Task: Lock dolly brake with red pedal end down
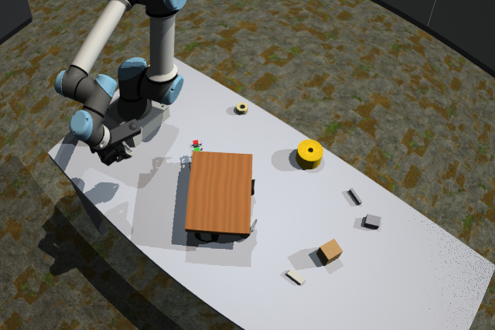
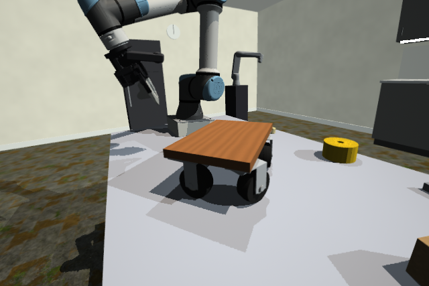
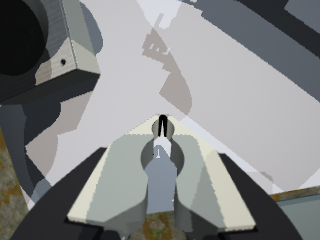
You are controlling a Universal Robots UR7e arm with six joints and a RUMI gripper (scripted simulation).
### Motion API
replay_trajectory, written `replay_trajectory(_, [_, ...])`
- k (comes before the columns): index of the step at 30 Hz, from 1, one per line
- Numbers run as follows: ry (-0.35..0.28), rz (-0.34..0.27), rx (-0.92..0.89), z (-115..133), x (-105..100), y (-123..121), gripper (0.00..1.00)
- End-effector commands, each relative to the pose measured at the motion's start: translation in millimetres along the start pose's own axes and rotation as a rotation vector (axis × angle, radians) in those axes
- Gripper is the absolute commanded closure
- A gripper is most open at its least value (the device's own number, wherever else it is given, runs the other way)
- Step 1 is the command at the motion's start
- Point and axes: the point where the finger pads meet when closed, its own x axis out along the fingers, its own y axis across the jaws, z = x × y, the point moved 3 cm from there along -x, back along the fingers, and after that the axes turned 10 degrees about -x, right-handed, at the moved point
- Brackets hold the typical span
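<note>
Colours on the pale grey table and around it

The arm (image 1: 162, 42) is silver-grey with dark grey joints and light blue caps; its gripper (image 2: 155, 97) has a black body and cream, grey-shaded fingers. The dolly (image 1: 219, 192) has a reddish-brown wood-grain deck, grey brackets and black wheels (image 2: 196, 179). The brake pedal (image 1: 196, 145) is red at one end, green at the other. Beyond the dolly from the fingers are a yellow roll (image 1: 309, 154), a smaller tan ring (image 1: 241, 108), a dark grey bar (image 1: 354, 195), a grey block (image 1: 372, 221), a tan box (image 1: 329, 251) and a cream slab (image 1: 295, 277). The floor (image 1: 279, 18) is mottled grey, brown and green.
</note>
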Motion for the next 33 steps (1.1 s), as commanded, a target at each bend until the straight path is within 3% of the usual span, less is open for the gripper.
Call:
replay_trajectory(1, [-0.053,-0.010,0.038,-25.1,4.5,11.9,1.00])
replay_trajectory(4, [-0.068,-0.011,0.049,-32.3,6.1,14.8,1.00])
replay_trajectory(15, [-0.225,0.021,0.162,-116.9,29.2,36.4,1.00])
replay_trajectory(21, [-0.258,0.041,0.187,-137.4,35.9,38.3,1.00])
replay_trajectory(24, [-0.299,0.076,0.221,-166.7,46.1,38.6,1.00])
replay_trajectory(33, [-0.349,0.150,0.274,-214.0,64.0,32.9,1.00])
